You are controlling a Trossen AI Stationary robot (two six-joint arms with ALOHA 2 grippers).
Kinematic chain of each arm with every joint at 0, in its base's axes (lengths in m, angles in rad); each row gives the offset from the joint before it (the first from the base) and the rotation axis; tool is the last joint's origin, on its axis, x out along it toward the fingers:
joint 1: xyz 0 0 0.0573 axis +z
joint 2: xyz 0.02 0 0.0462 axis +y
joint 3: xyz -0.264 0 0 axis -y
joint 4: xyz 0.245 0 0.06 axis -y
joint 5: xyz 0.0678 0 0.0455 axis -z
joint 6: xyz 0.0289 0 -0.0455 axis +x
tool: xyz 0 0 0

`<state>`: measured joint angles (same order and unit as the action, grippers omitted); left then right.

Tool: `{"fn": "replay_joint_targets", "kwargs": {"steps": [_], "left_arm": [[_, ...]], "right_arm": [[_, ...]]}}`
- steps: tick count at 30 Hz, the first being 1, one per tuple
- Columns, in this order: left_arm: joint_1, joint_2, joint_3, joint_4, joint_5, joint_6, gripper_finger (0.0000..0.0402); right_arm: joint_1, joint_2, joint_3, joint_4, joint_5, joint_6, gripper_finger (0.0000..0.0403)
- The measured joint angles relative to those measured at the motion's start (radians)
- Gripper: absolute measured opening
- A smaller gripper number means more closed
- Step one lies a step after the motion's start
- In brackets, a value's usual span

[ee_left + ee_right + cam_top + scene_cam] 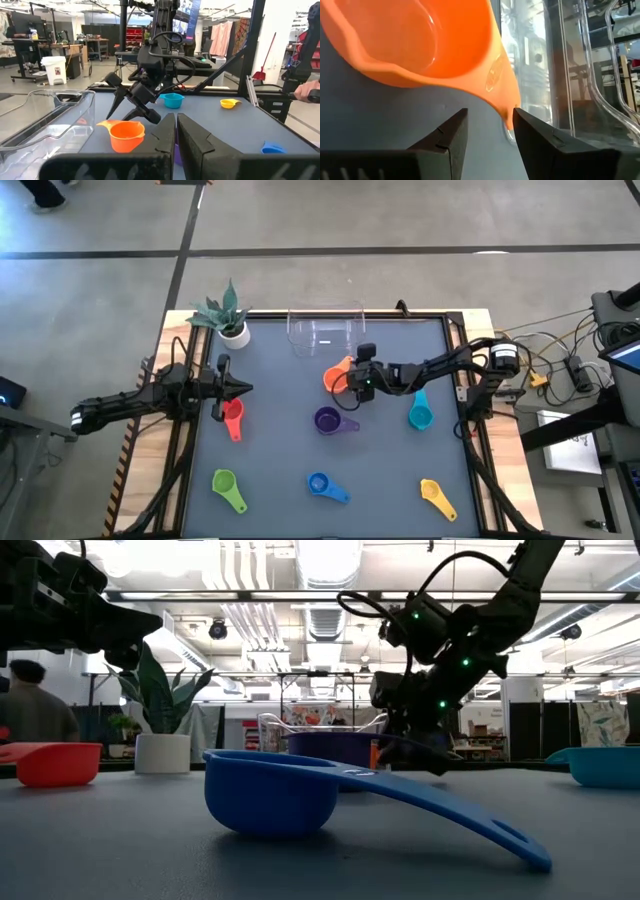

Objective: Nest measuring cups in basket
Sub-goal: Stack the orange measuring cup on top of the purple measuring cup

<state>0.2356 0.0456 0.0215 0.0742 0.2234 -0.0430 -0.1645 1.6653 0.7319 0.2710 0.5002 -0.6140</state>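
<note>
Right now the right gripper (352, 383) sits by the orange cup (337, 375), just near the basket (325, 330). Its fingers (447, 132) are partly open on each side of the cup's handle, not pinching it. Far left, the left gripper (240, 388) is closed and holds nothing, above the red cup (233, 418).

Orange cup (337, 374), purple cup (328, 420), teal cup (420, 416), red cup (233, 418), dark grey table (280, 450).
</note>
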Motion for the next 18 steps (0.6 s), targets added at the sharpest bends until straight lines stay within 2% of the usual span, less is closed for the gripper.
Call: {"fn": "replay_joint_targets", "kwargs": {"steps": [10,18], "left_arm": [[0.0,0.0,0.0,0.0,0.0,0.0,0.0001],[0.0,0.0,0.0,0.0,0.0,0.0,0.0001]], "right_arm": [[-0.008,0.004,0.0,0.056,-0.011,0.001,0.0117],[-0.009,0.005,0.0,0.056,-0.015,0.008,0.0062]]}}
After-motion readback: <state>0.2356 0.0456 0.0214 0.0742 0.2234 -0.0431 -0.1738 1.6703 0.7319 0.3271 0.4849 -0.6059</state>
